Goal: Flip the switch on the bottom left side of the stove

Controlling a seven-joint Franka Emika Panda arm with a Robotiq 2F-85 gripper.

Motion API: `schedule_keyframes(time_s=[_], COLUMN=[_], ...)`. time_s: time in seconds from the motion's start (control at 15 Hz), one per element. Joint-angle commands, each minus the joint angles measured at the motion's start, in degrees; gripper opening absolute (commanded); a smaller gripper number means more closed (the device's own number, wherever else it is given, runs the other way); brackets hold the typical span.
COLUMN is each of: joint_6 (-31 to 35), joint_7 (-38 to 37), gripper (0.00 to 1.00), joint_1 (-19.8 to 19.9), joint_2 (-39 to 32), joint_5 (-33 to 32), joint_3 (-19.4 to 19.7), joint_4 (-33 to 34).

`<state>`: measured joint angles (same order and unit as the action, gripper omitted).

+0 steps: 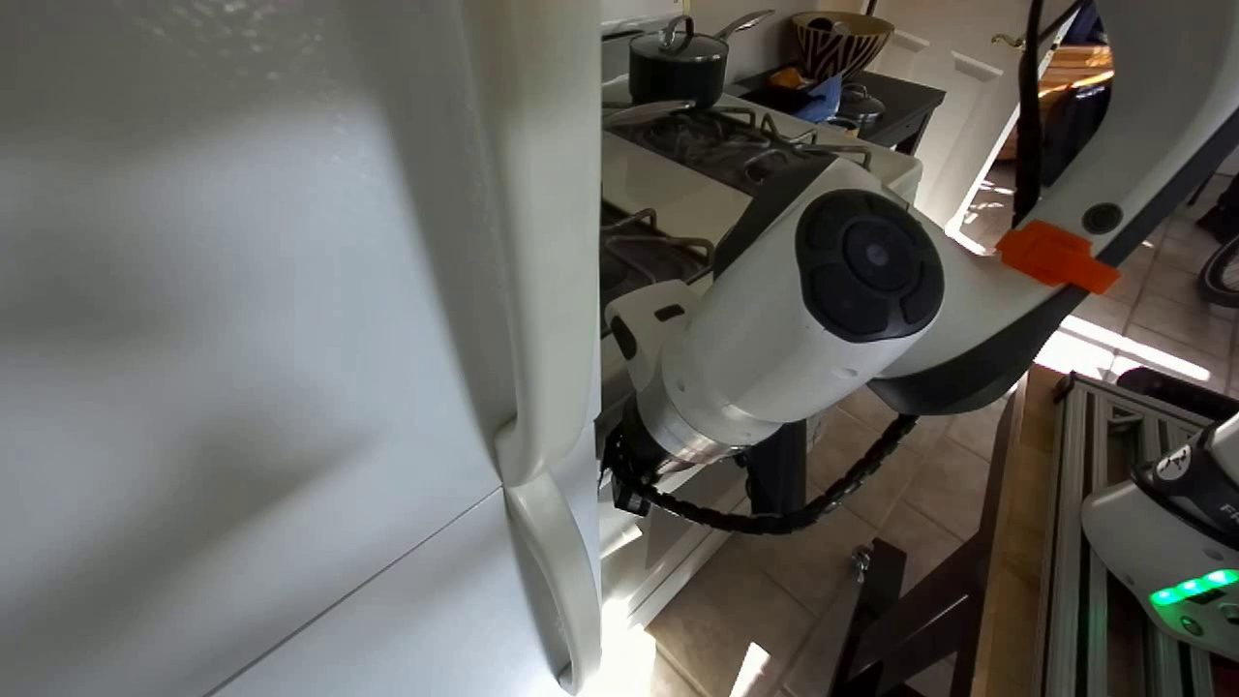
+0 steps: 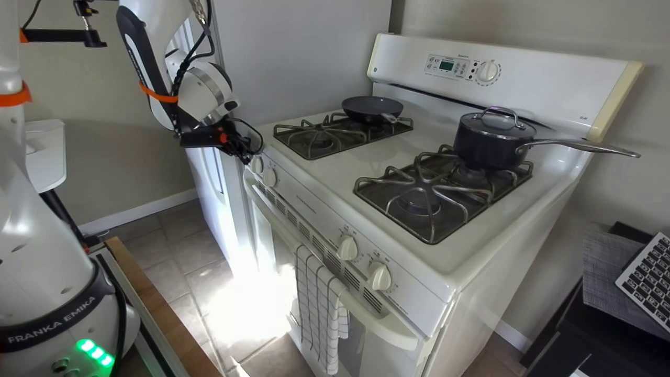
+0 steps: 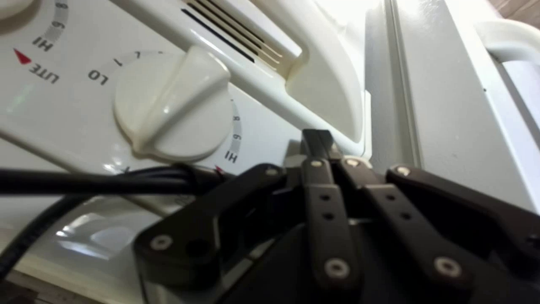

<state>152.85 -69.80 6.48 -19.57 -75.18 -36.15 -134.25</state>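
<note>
The white stove (image 2: 335, 173) has black grates and round white knobs on its front panel; it also shows in an exterior view (image 1: 678, 184). The leftmost knob (image 2: 256, 165) is near my gripper (image 2: 245, 151). In the wrist view this knob (image 3: 173, 105) sits left of my gripper (image 3: 318, 145), apart from the fingertips. The fingertips are together with nothing seen between them. They are over the panel's left end, beside the oven handle's end; whether they touch the panel I cannot tell. In an exterior view the fridge handle is just left of my gripper.
A tall white fridge (image 2: 303, 57) stands right beside the stove's left end, with its handle (image 1: 542, 242) close to my wrist. The oven bar handle (image 2: 282, 225) holds a checked towel (image 2: 319, 309). A pan (image 2: 371, 108) and a lidded pot (image 2: 492, 139) stand on the grates.
</note>
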Motion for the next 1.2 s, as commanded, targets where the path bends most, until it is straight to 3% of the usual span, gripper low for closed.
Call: schedule_keyframes(time_s=[0.0,0.73,1.13], joint_6=[0.93,1.78,7.03], joint_7=[-5.92,-1.01,-1.59], gripper=[0.0,0.0,0.0], joint_1=[0.58,1.38,1.11], joint_2=[3.98,5.47,5.59], joint_5=[1.57,7.8,5.47], joint_3=[-0.28,-0.98,-0.53], joint_4=[-2.99,-5.51,-4.99])
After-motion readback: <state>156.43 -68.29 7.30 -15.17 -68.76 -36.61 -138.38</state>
